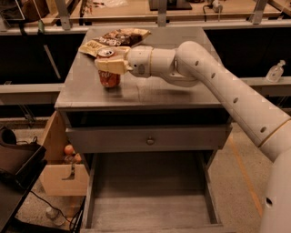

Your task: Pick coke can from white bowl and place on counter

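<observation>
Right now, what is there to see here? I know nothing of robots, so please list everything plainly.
red-orange soda can: one, silver top, at the counter's left side, between the fingers.
glossy white bowl: one, on the counter, mostly hidden behind the arm.
yellow snack bag: one, counter's back left.
brown snack bag: one, beside the yellow one.
flat grey counter: one, centre, atop a cabinet.
round-knobbed grey drawer: one, below the counter.
light wooden workbench: one, behind.
clear bottle: one, far right.
white robot arm: one, reaching from the right.
gripper: one, cream fingers shut around the can.
</observation>
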